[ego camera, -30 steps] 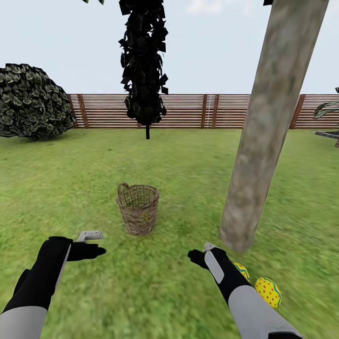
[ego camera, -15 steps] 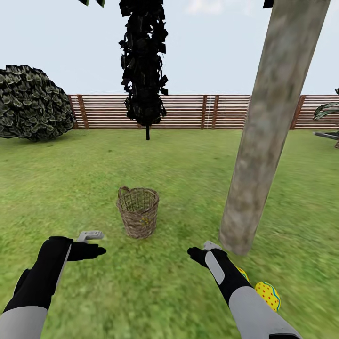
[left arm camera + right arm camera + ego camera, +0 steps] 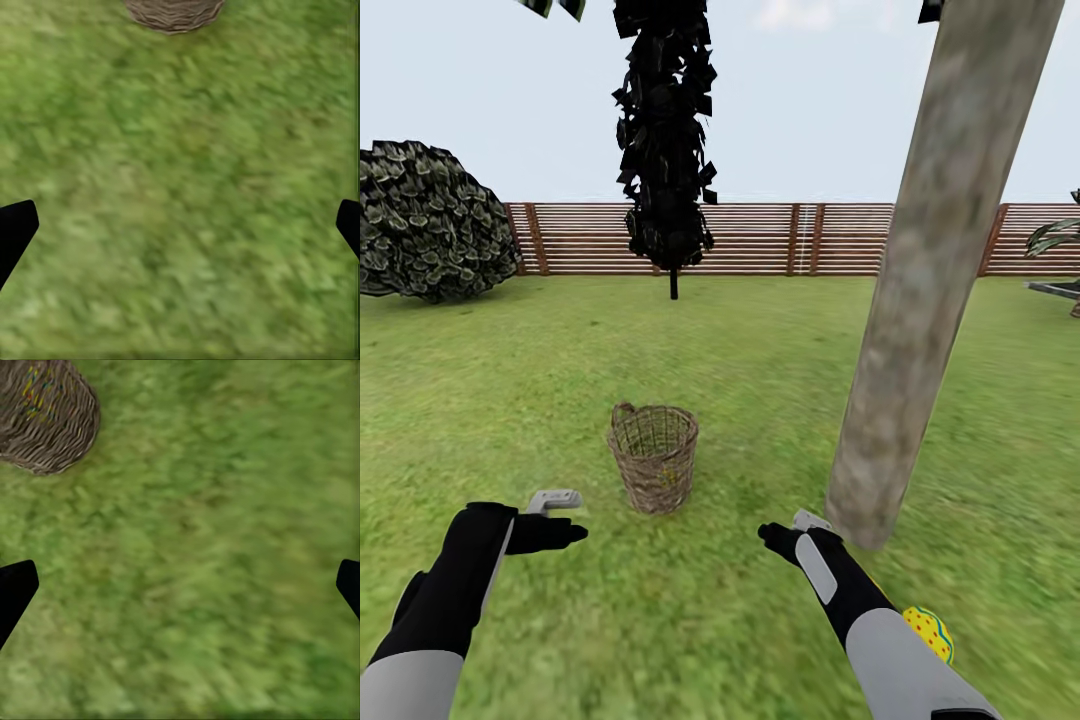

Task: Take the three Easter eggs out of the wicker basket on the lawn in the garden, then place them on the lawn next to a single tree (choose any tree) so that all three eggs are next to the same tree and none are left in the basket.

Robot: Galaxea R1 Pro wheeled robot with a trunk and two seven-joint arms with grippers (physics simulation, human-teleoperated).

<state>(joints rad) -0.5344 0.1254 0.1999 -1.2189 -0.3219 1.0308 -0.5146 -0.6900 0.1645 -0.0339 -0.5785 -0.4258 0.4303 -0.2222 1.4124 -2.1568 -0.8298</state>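
Observation:
The wicker basket [image 3: 653,458] stands upright on the lawn [image 3: 690,610] ahead of me, between my two arms. Yellow shows through its weave low down, an Easter egg [image 3: 672,476] inside; coloured specks also show in the basket [image 3: 41,420]. A second egg [image 3: 929,632] lies on the grass near the base of the tree [image 3: 916,290], partly behind my right forearm. My left gripper [image 3: 565,515] is open and empty, left of the basket and nearer me. Open and empty too, my right gripper [image 3: 788,527] hovers just left of the trunk's base. The basket's rim [image 3: 174,10] lies beyond the left fingers.
A narrow black conifer [image 3: 665,140] and a wooden slat fence [image 3: 760,237] stand at the back. A dark bush [image 3: 420,220] is at the far left. Grass stretches open to the left and ahead.
The whole picture has slid down slightly, so the camera has moved; basket and trunk base sit lower in view. Less of the eggs by the tree shows behind my right forearm. Both grippers keep their pose.

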